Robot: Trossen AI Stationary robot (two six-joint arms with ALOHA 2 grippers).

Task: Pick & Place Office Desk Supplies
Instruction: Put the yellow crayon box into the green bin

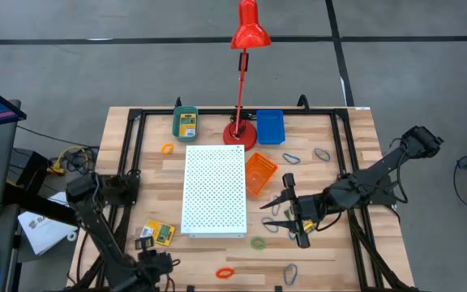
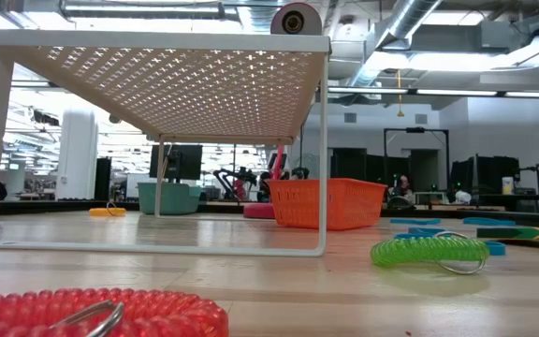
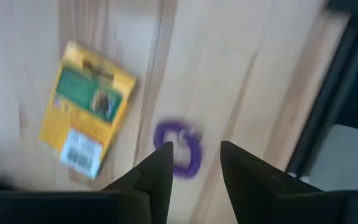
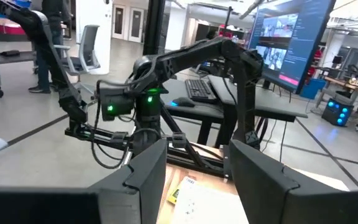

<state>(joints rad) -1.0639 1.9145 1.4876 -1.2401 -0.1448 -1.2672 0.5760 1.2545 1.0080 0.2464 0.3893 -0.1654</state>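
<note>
While the right fingers (image 1: 286,212) hang apart and empty right of the board (image 1: 214,189), the left fingers (image 3: 191,165) stand narrowly parted over a purple loop (image 3: 180,149) beside a box (image 3: 87,117) at the table's (image 1: 355,138) near-left.
</note>
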